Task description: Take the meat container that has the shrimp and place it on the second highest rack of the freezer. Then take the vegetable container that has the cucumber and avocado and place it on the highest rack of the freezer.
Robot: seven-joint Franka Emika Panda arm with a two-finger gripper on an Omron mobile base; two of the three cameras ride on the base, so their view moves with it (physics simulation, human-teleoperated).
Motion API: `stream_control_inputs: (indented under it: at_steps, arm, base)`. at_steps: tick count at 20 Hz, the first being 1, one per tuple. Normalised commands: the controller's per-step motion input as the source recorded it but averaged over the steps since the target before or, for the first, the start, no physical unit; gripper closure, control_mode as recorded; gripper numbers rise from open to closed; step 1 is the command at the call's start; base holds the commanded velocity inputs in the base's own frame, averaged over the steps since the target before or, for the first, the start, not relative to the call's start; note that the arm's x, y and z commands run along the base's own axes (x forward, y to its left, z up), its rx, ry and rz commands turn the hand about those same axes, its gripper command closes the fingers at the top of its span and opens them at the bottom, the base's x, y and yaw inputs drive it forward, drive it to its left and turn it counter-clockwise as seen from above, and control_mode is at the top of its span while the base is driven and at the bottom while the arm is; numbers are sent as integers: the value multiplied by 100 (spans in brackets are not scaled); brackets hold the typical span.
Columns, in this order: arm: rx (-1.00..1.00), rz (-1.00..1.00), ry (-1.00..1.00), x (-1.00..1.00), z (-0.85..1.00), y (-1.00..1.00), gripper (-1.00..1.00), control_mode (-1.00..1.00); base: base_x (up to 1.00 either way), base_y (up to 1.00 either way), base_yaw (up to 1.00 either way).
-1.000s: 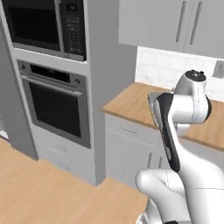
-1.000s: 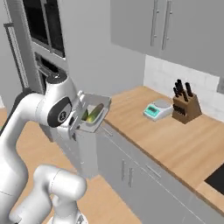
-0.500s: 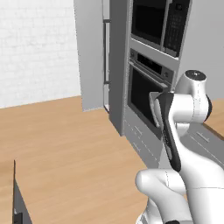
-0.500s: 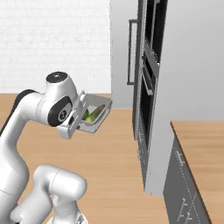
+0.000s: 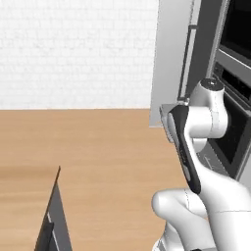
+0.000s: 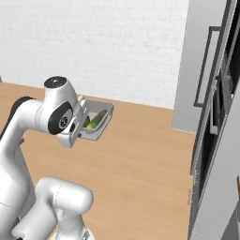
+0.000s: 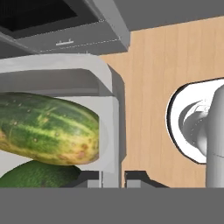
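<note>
I am pinching my gripper on the wall of the squarish pale-grey vegetable tub, carrying it above the wooden floor; rigid and light, its loose cucumber could roll.

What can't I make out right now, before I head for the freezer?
- avocado: hand view, lies under the cucumber and is cut off at the bottom.
- container: left base view, mostly behind the arm.
- freezer shelves: both base views, behind its grey front.
- fingertips: hand view, cut off by the bottom edge, so the grip on the container wall is barely seen.
</note>
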Motion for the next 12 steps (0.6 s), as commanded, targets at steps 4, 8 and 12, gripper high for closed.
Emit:
stream_control_inputs:
  at_steps: [4,8,12]
  arm:
    - [0,0,0,0,0,0,100,100]
    - [0,0,0,0,0,0,100,100]
    - [0,0,0,0,0,0,100,100]
  base:
    - [100,-1,21]
    - [100,0,13]
    - [100,0,9]
